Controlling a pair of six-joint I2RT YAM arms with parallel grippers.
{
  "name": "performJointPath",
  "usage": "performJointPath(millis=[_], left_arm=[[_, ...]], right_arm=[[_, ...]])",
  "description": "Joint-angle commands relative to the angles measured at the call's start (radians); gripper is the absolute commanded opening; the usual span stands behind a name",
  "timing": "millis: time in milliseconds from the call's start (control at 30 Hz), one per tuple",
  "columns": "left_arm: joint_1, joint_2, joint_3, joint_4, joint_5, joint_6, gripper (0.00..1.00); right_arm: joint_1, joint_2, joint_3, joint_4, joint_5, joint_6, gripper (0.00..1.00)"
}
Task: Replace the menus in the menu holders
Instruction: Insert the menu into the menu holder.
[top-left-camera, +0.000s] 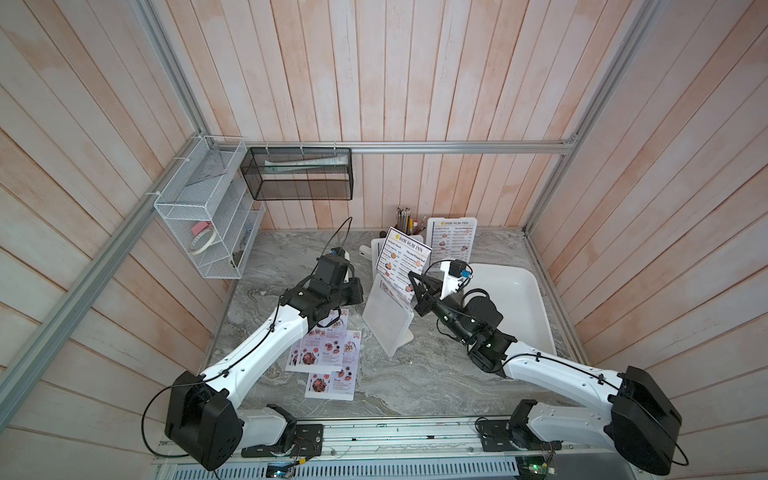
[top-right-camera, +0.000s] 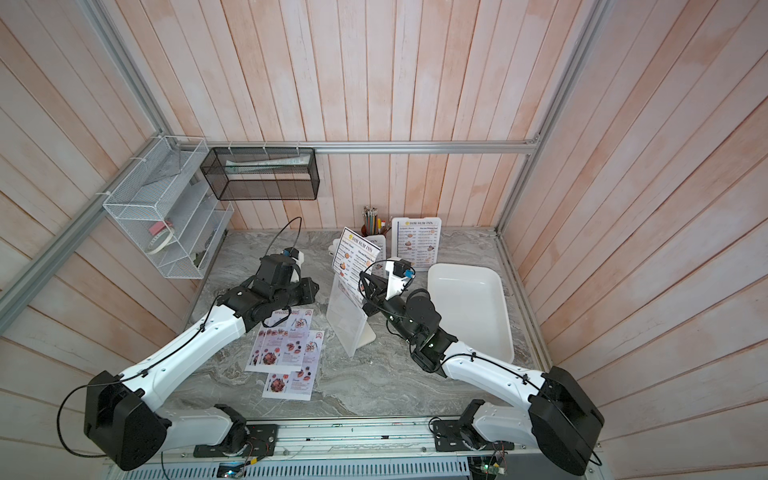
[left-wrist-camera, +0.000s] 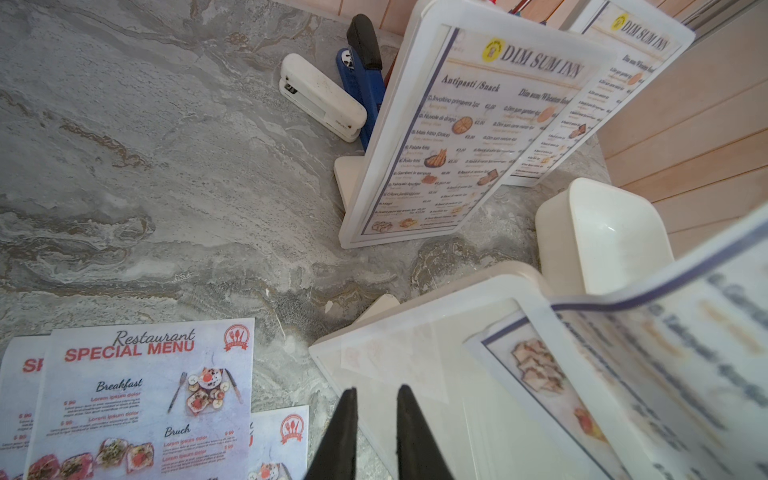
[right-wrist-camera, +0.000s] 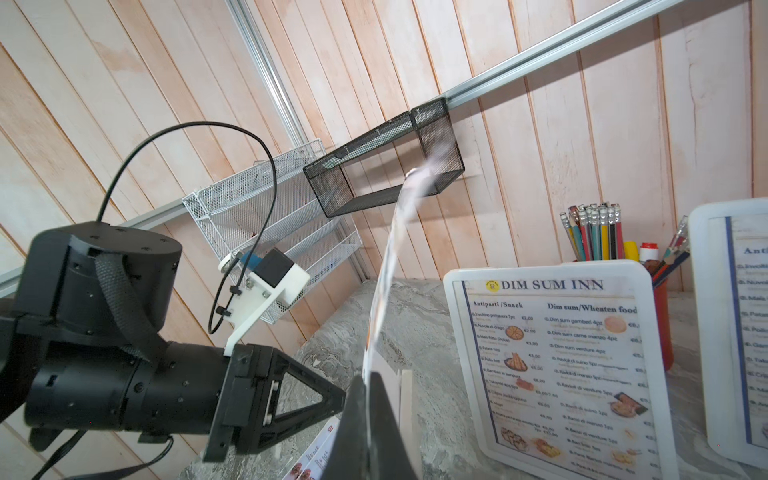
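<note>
My left arm (top-left-camera: 257, 349) rises from its base at the lower left of both top views. The forearm slants up and right, and the wrist bends level near frame centre. My left gripper (left-wrist-camera: 377, 390) shows two black fingers (left-wrist-camera: 336, 436) at the bottom edge of the left wrist view, a narrow gap between them; whether they pinch anything is unclear.

My right arm (top-left-camera: 552, 370) reaches from the lower right up and left, the wrist raised. My right gripper (top-left-camera: 412, 277) has its jaws pressed together on a Dim Sum Inn menu (top-left-camera: 401, 259).
</note>
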Motion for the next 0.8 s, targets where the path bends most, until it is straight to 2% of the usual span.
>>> performJointPath(millis=[0, 267, 467, 767], left_arm=[[-0.003, 0.016, 0.034, -0.008, 0.010, 0.010, 0.20], [-0.003, 0.023, 0.044, -0.010, 0.011, 0.008, 0.20], [-0.004, 0.020, 0.040, -0.009, 0.012, 0.007, 0.20], [-0.003, 0.010, 0.035, -0.013, 0.006, 0.008, 0.20]], right_arm=[[0.010, -0.006, -0.023, 0.105, 0.023, -0.023, 0.00], [0.010, -0.012, -0.013, 0.109, 0.039, -0.064, 0.00], [0.010, 0.008, -0.007, 0.108, -0.001, -0.040, 0.00], [0.010, 0.031, -0.012, 0.178, 0.031, -0.046, 0.00]])
